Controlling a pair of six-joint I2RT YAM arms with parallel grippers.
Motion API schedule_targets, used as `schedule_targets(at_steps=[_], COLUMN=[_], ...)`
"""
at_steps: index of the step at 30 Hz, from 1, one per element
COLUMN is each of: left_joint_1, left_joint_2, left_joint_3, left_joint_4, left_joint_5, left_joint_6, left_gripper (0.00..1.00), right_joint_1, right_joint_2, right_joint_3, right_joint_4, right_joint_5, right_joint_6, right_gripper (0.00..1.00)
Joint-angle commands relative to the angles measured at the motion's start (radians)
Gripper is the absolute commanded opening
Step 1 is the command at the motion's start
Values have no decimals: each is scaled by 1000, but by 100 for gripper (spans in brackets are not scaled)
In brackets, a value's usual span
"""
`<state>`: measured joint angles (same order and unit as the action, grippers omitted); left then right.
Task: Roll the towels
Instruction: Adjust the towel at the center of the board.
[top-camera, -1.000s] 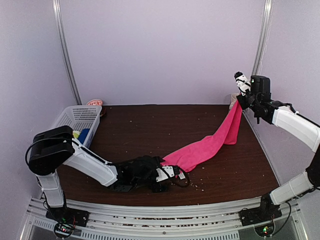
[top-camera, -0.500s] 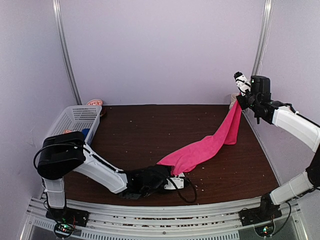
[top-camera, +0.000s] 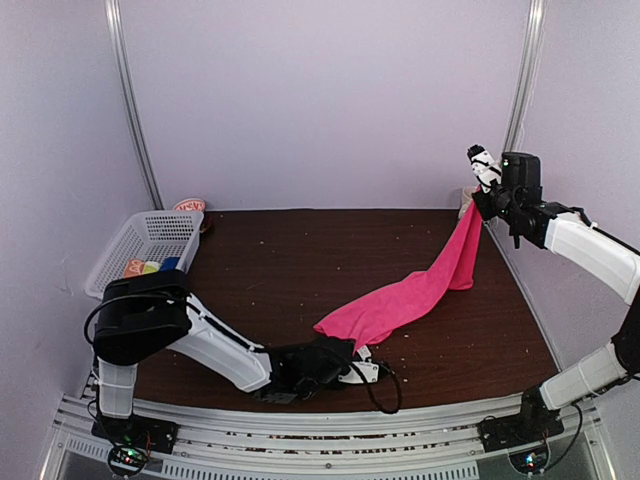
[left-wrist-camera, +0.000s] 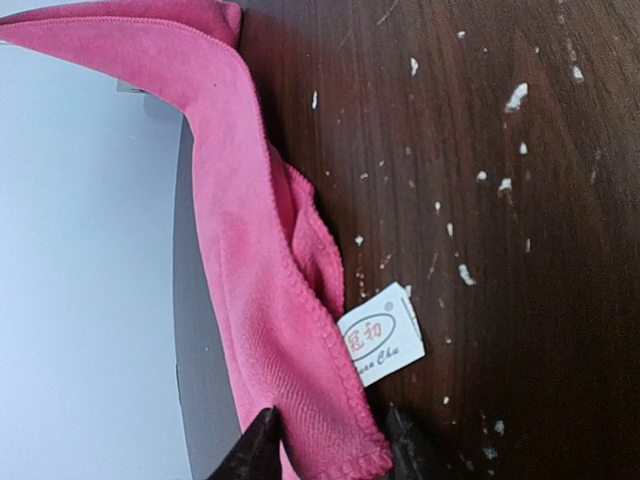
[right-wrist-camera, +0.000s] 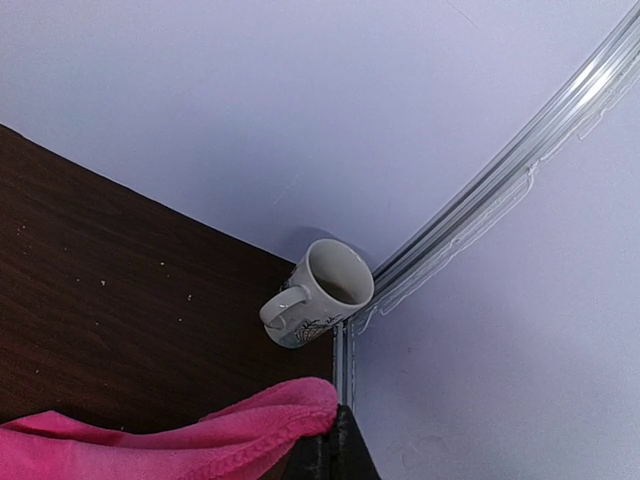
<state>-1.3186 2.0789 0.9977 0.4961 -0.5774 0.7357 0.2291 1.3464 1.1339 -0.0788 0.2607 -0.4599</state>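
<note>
A bright pink towel stretches from the table's front middle up to the back right. My right gripper holds its far end in the air, shut on the pink towel. My left gripper lies low on the table at the towel's near corner. In the left wrist view, the hemmed corner lies between the two dark fingertips, and the left gripper stands open round it. A white label sticks out beside the hem. A bit of orange patterned cloth peeks out behind the basket.
A white lattice basket with small coloured things inside stands at the back left. A cream mug sits in the back right corner, just behind the right gripper. White crumbs dot the dark wooden table. Walls close in on three sides.
My left arm has slid right along the front edge to the towel's near corner, and its jaws have narrowed round it. The right arm and the raised end have stayed put.
</note>
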Motion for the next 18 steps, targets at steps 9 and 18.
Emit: schedule_targets(at_steps=[9,18], left_joint_1=[-21,-24], left_joint_2=[10,12], left_joint_3=[36,51], left_joint_4=[14,1], left_joint_5=[-58,-54], left_joint_6=[43,51], left_gripper=[31,11], right_joint_1=[-5,-5], right_joint_2=[9,13], right_joint_3=[-8,-7], right_joint_4=[-7,-11], right_joint_5=[-29,-33], right_joint_6=[26,29], right_gripper=[0,0])
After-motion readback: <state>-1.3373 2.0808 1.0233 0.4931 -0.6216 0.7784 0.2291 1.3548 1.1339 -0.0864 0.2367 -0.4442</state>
